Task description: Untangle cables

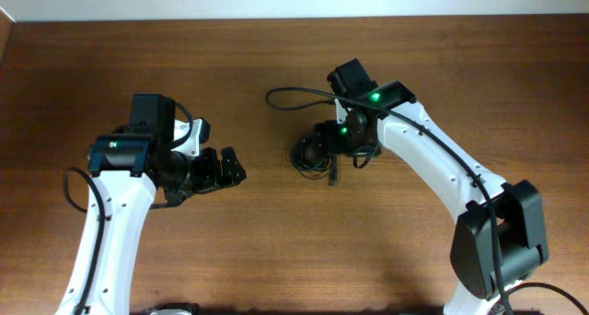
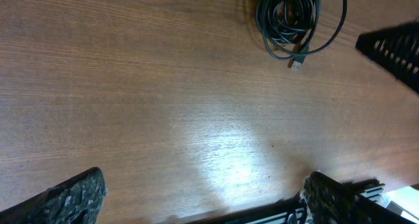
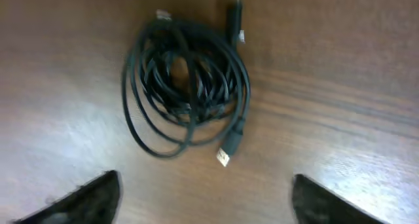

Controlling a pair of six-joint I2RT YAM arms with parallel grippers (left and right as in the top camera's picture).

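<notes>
Wood desk (image 1: pixel 276 260), cables (image 3: pixel 186 86) wound in one black coil near its centre, plug ends sticking out. Right gripper (image 3: pixel 206 201) hovers just by the coil, jaws apart, holding nothing. Left gripper (image 2: pixel 203 198) wide open, empty, well apart from it.

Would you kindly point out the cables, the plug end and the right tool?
cables (image 3: pixel 196 86): right wrist view, middle of the coil.
plug end (image 3: pixel 224 157): right wrist view, its pale tip.
right tool (image 3: pixel 204 185): right wrist view, midway between its fingertips.
</notes>
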